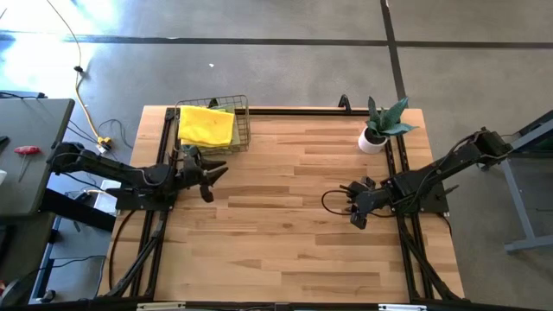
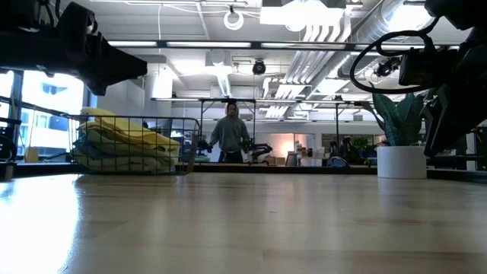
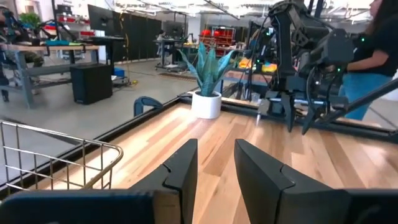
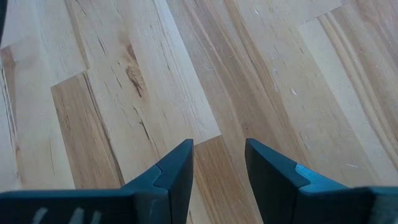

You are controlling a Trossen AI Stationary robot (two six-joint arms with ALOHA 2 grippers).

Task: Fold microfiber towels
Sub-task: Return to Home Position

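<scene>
The microfiber towels (image 1: 206, 126) lie stacked in a wire basket (image 1: 243, 121) at the table's far left, a bright yellow one on top. The low view shows the stack (image 2: 125, 141) filling the basket, yellow cloths among paler ones. My left gripper (image 1: 212, 178) hovers just in front of the basket, pointing level toward the table's right. Its fingers (image 3: 216, 163) are open with nothing between them. My right gripper (image 1: 355, 206) hangs over the bare wood at the middle right, tipped downward. It is open (image 4: 219, 163) and empty too.
A potted plant (image 1: 380, 130) in a white pot stands at the far right of the table. Black rails (image 1: 399, 164) run along the table's sides. Bare wood lies between the two grippers (image 1: 276, 199). People stand in the room beyond (image 2: 230, 131).
</scene>
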